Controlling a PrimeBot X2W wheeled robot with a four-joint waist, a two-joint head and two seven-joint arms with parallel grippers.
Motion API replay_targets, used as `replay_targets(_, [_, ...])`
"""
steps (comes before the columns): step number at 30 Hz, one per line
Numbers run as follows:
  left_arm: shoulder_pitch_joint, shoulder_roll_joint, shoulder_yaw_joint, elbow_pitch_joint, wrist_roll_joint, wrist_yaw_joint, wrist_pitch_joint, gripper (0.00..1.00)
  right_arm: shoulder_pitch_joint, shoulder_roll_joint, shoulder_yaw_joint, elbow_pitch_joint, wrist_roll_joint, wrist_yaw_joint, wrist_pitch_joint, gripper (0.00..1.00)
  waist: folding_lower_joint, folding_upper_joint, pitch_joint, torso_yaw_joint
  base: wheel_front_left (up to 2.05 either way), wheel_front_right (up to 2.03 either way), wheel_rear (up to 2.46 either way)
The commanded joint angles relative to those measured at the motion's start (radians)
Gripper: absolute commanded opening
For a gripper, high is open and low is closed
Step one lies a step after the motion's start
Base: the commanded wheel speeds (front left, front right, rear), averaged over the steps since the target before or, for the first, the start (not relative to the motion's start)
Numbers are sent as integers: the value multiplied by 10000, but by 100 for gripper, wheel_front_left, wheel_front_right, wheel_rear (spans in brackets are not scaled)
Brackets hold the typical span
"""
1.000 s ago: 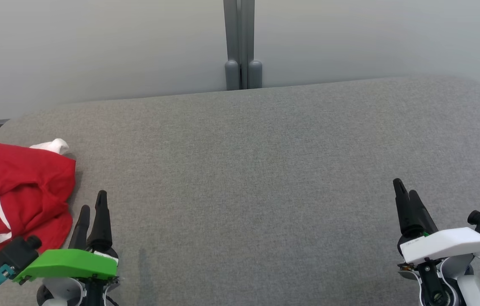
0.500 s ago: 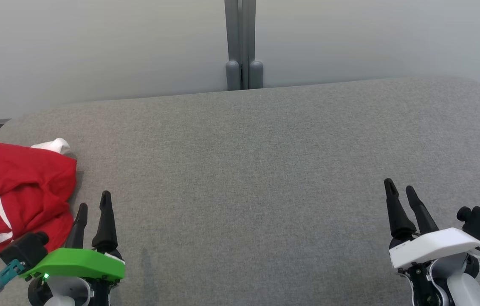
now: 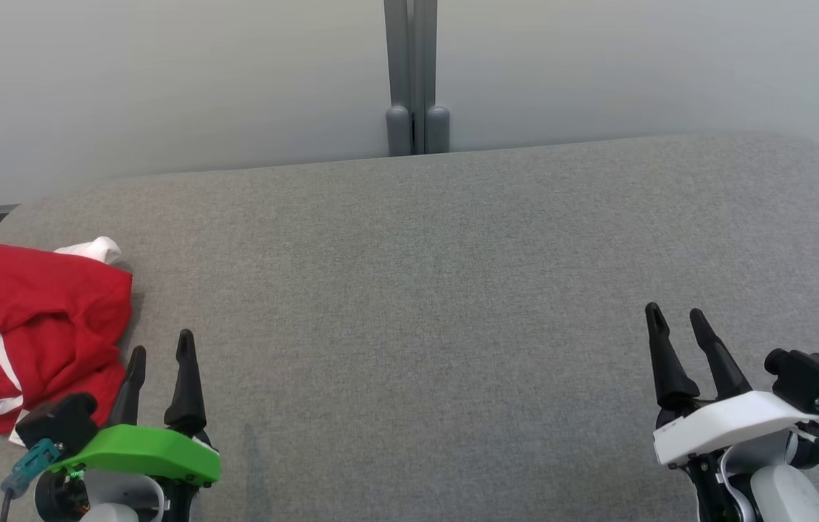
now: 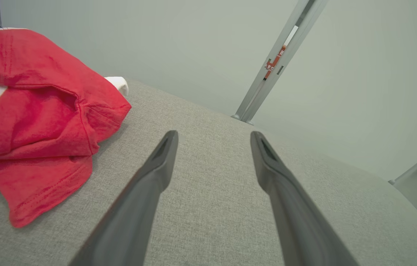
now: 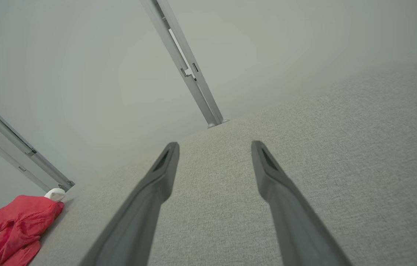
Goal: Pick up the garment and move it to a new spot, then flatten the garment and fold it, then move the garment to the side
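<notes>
While the red garment lies bunched up at the far left of the grey padded top, we've got both arms sitting along the near edge. The garment is a crumpled heap, not flat at all. It has white stripes down its left part and a little white bit of cloth poking out at its far side. Its left end runs off the edge of the head view, so we can't tell how far it goes.

Closest to it is the left gripper, the one with the green cover. It's just right of the heap's near right corner, fingers pointing away from us. The two fingers are spread apart, with grey fabric showing in the gap. In the left wrist view the red cloth is off to the left of the fingers, not touching them.

The right gripper, under a white cover, is way over at the near right, well apart from the garment. Its fingers are spread too, gripping nothing, with grey fabric showing between them.

Past the far edge of the top there's a pale wall, with a grey upright post about in the middle.
</notes>
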Motion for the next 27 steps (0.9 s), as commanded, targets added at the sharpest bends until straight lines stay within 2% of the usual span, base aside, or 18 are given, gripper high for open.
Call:
replay_targets(1, [-271,102,-40,-30,348,36,-109,100,-26,-46,24,-127,-314,4,-112,100,0,0,-4,4,0,0,0])
replay_targets(27, [-352,135,-251,469,2470,166,-704,100,185,-100,331,-167,-2090,6,-709,100,0,0,-29,37,0,0,0])
